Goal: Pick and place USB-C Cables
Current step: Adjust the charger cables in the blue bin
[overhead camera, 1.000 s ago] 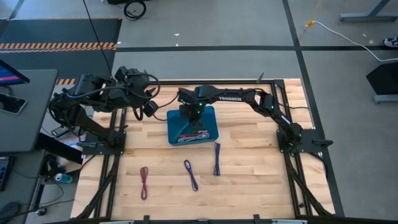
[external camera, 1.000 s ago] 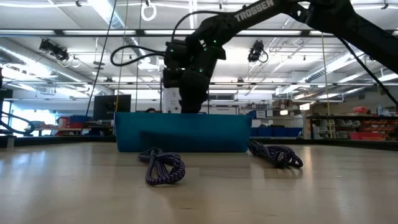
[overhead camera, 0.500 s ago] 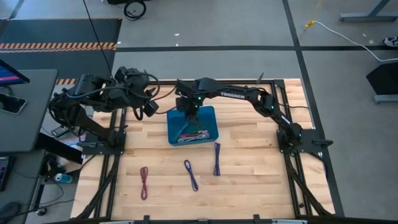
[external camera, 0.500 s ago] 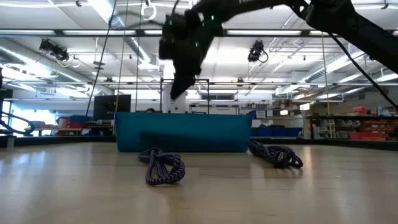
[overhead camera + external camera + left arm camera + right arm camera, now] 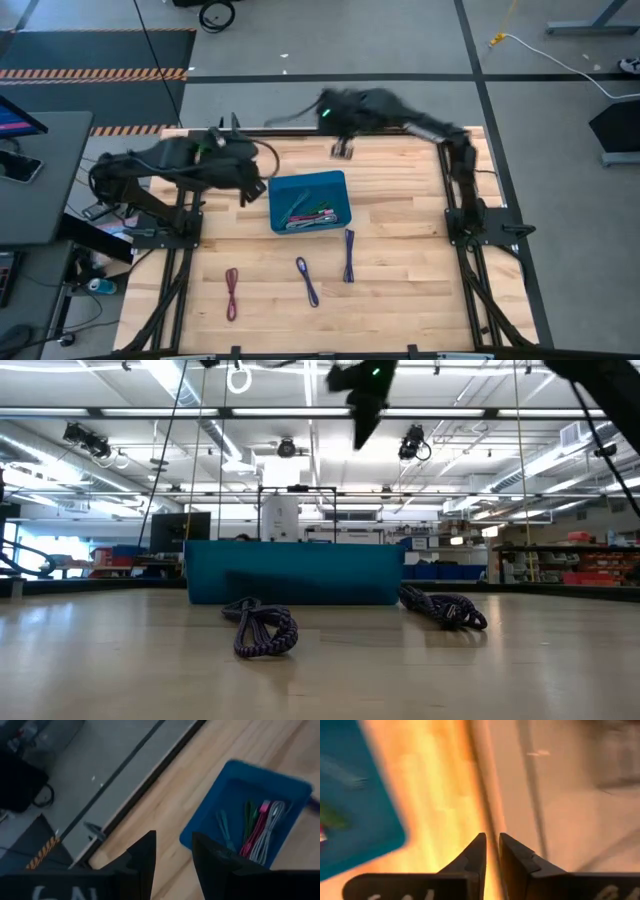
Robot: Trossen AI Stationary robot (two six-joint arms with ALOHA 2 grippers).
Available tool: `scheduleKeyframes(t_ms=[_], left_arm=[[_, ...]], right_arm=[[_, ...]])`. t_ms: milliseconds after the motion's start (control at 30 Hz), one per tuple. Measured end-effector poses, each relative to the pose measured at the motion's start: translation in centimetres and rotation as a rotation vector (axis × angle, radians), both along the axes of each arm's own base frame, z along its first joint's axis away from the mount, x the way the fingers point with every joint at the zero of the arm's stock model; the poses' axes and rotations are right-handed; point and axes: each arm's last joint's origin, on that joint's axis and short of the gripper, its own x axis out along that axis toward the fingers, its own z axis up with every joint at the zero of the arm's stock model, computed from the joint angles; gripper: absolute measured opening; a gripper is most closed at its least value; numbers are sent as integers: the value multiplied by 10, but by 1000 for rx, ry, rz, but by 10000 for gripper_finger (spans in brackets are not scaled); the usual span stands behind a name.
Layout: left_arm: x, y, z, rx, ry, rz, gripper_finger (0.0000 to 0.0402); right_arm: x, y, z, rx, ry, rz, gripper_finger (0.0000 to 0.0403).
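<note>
The right gripper [image 5: 342, 149] sits upper centre in the high view, above the far edge of the pale wooden tabletop [image 5: 400, 270] and well beyond the tub. In its wrist view its two dark fingers [image 5: 474, 856] stand close together with only a thin slit between them and nothing in it, so it is nearly closed and empty. The left gripper [image 5: 250, 186] hangs high above the tub's left wall. Its fingers [image 5: 145, 857] are parted by a modest gap, also holding nothing.

The shallow blue plastic tub [image 5: 335, 180] lies mid-table. In it lie several folded USB-C cables [image 5: 308, 212]; the left wrist view shows teal, green, magenta and grey ones side by side. Three more wait on the wood nearer the bottom of the frame: a maroon cable [image 5: 232, 293] at lower left, a blue-purple cable [image 5: 307, 281] at centre, and another blue-purple cable [image 5: 349, 255] just below the tub's right corner.

The risks, as I judge them: the right arm shows blurred, so a quick descent on a thin bundle could pinch only one strand and let the cable unfold or drop short of the tub. The cable nearest the tub could be dragged against its wall. If both arms go for the middle at once they may collide.

The right arm reaches from its base at the right edge, folded back to the far side with its wrist high. The left arm stretches rightward from its base at the left, held high.
</note>
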Motion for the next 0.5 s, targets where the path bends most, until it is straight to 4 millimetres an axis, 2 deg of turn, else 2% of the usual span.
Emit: scheduleKeyframes(t_ms=[100, 233, 367, 500], left_arm=[[15, 0, -28, -29, 0, 36, 130], [43, 6, -67, -137, -84, 15, 130], [69, 20, -104, -200, -204, -65, 130], [73, 44, -134, -275, -214, -23, 130]], right_arm=[[-36, -8, 35, -59, -99, -104, 62], [-86, -11, 78, -94, -275, -226, 59], [-132, -1, 112, -127, -420, -281, 57], [-166, 16, 135, -129, -532, -259, 55]])
